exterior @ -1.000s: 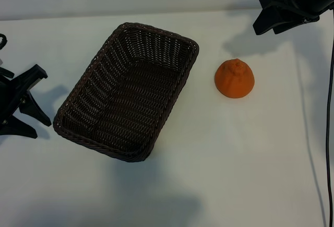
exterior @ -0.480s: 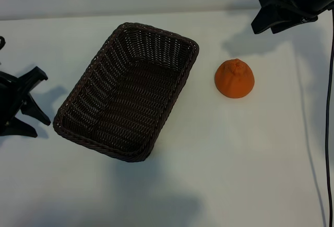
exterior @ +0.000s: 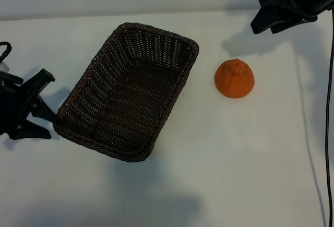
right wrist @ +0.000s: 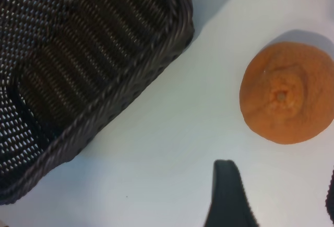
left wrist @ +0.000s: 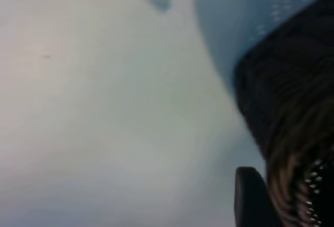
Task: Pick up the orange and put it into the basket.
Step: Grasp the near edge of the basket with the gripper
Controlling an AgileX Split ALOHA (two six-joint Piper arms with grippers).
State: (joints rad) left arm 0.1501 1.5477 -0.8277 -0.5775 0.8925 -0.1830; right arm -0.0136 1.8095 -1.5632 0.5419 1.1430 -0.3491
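Exterior view: the orange [exterior: 235, 79] sits on the white bench [exterior: 235, 159], just right of the basket [exterior: 128, 91], apart from it. The right gripper [exterior: 263, 15] hangs beyond the orange, jaws parted, holding nothing. The left gripper [exterior: 44, 99] sits at the basket's near-left corner, jaws spread, empty.

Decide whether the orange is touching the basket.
Apart. The exterior view shows bare table between the orange and the basket; the right wrist view shows the same gap.
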